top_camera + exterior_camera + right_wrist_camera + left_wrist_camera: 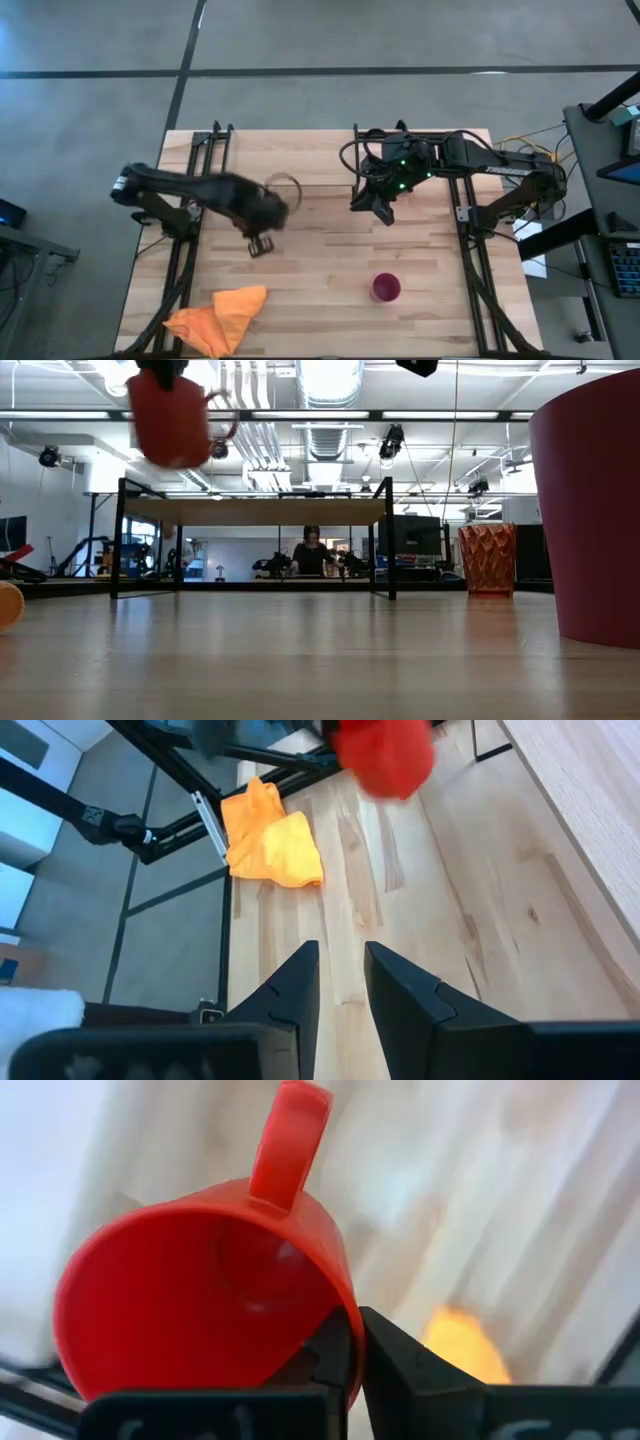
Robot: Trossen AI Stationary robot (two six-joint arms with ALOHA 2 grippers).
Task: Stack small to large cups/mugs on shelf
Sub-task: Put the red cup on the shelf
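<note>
My left gripper (260, 243) is shut on the red mug (175, 415), which it holds high over the table in front of the shelf's left end. The mug also shows in the right wrist view (385, 755). The shelf (250, 510) stands on black legs at the far side. The orange patterned cup (487, 558) stands on its base on the table, right of the shelf. The pink tumbler (386, 288) stands upright near the front right. My right gripper (380, 207) hangs open and empty over the table's middle right. My left gripper holds the mug's wall at the rim (350, 1342), roughly a quarter turn from the handle (290, 1140). One finger (325, 1348) is inside the mug and one (405, 1365) outside. The fingers come from above, pointing down. The mug hangs clear of the table, nearly upright, mouth up.
A crumpled orange cloth (220, 315) lies at the table's front left corner. Black frame rails run along the table's left (180, 260) and right (470, 250) sides. A person (312, 550) sits in the room beyond the shelf.
</note>
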